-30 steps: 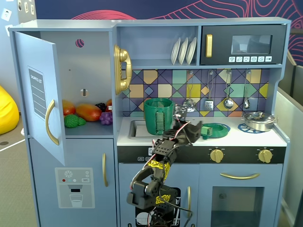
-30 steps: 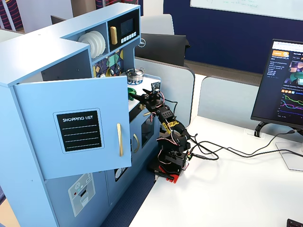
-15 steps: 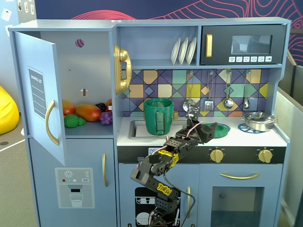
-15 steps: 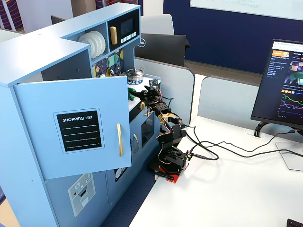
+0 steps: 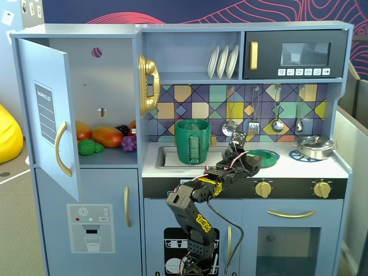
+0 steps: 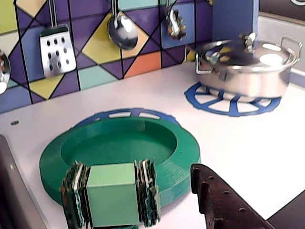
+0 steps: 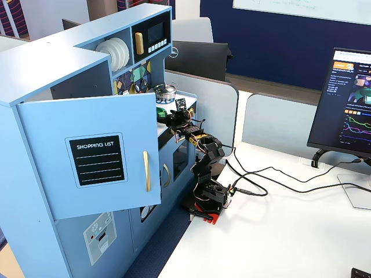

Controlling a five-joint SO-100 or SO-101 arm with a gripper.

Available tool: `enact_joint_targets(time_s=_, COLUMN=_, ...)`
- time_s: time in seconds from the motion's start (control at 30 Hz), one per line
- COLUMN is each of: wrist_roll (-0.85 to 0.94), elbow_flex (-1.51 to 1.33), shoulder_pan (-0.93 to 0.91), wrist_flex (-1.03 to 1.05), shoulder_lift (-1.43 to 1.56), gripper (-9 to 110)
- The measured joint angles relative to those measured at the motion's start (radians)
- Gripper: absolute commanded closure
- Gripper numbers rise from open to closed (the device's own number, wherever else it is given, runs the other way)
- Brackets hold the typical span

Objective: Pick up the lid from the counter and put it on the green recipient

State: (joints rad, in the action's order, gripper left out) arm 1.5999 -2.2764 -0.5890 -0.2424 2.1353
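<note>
- One green lid (image 6: 119, 148) on the worktop (image 6: 238, 143)
- One green pot (image 5: 192, 141) — in the sink
- One silver pot (image 5: 313, 147)
- Three white plates (image 5: 223, 61)
- Four hanging utensils (image 5: 253, 123)
- Two stove knobs (image 5: 263, 188)

One fixed camera faced the toy kitchen (image 5: 241, 115) head-on, behind the claw (image 5: 240, 150); another stood far off at the side, looking down. The wrist camera rode close above the claw — all three shared the counter (image 6: 143, 90) ahead of it.

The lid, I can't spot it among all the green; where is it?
In the wrist view the lid lies on the counter over a blue burner ring, left of the silver pot.
</note>
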Motion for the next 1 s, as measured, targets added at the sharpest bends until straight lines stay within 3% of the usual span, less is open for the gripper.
enact_joint_targets(time_s=0.67, wrist_roll=0.021, elbow_flex=0.158, shoulder_pan=0.008, wrist_flex=-0.025, shoulder_lift=-0.238, gripper=59)
enact_joint_targets(time_s=0.77, wrist_roll=0.021, elbow_flex=0.161, shoulder_pan=0.009, wrist_flex=-0.029, shoulder_lift=-0.249, gripper=68)
enact_joint_targets(time_s=0.8, wrist_roll=0.021, elbow_flex=0.161, shoulder_pan=0.009, wrist_flex=-0.029, shoulder_lift=-0.252, gripper=75)
enact_joint_targets(time_s=0.87, wrist_roll=0.021, elbow_flex=0.161, shoulder_pan=0.021, wrist_flex=-0.029, shoulder_lift=-0.252, gripper=101)
enact_joint_targets(time_s=1.0, wrist_roll=0.014, elbow_flex=0.161, shoulder_pan=0.066, wrist_flex=-0.029, shoulder_lift=-0.252, gripper=101)
